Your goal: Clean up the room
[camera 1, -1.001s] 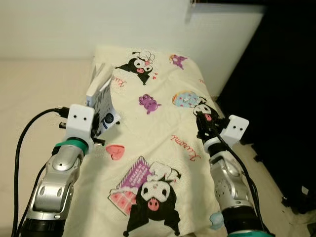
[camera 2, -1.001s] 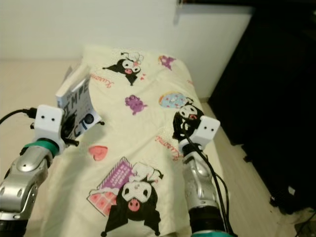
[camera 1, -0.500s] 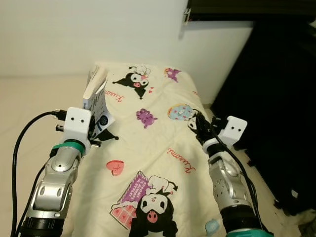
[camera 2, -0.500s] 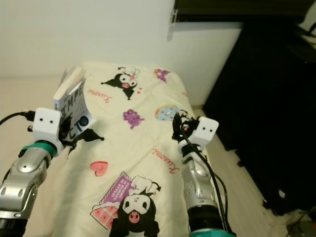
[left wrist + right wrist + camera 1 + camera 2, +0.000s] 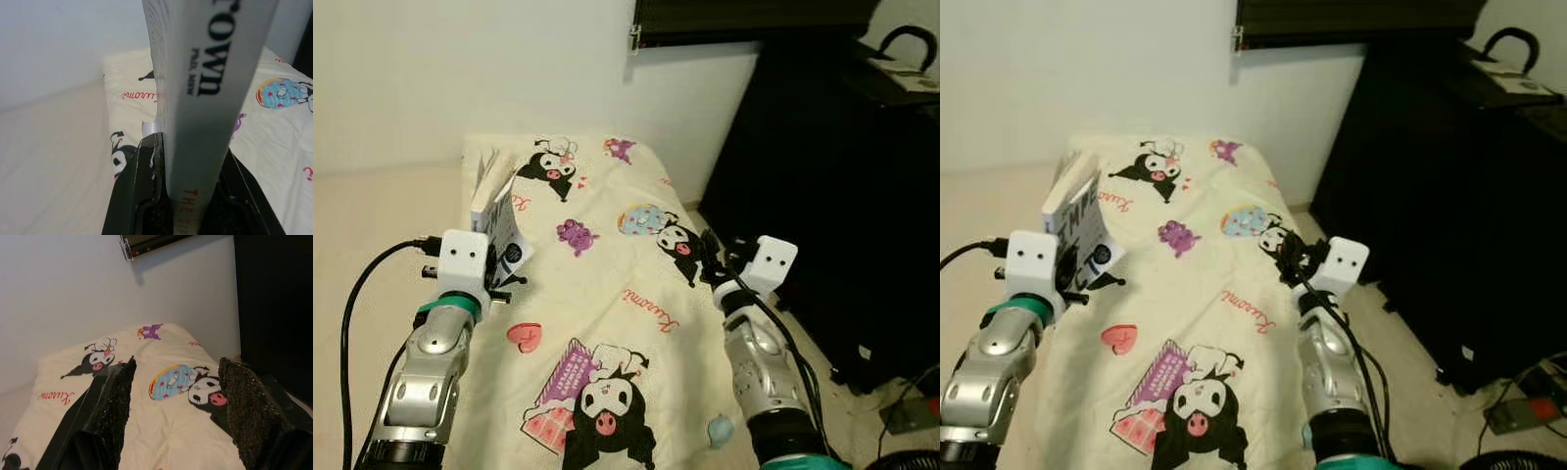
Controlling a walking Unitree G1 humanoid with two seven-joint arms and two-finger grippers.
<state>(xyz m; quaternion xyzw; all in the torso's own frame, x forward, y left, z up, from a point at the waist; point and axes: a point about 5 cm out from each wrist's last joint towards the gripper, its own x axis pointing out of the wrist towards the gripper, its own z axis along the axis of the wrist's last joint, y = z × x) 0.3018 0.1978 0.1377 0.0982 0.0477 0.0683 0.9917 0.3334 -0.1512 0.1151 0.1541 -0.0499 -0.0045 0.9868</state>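
Note:
A grey-white book (image 5: 496, 217) with black lettering stands upright in my left gripper (image 5: 506, 262), above the left edge of the bed (image 5: 607, 284). In the left wrist view the book's spine (image 5: 210, 93) sits clamped between the two black fingers (image 5: 146, 191). My right gripper (image 5: 708, 257) hovers over the bed's right edge, next to the black cabinet. Its fingers (image 5: 110, 411) are spread wide in the right wrist view with nothing between them. The bed has a cream cover printed with black cartoon figures.
A tall black cabinet (image 5: 832, 176) stands close along the bed's right side, with a bag handle (image 5: 904, 44) on top. Cables and a small box (image 5: 908, 411) lie on the floor at the lower right. A white wall (image 5: 460, 69) runs behind the bed.
The whole picture has shifted: the camera has turned right and pulled back, so more of the black cabinet and floor shows. Both arms have risen a little and shifted sideways; the book stays gripped.

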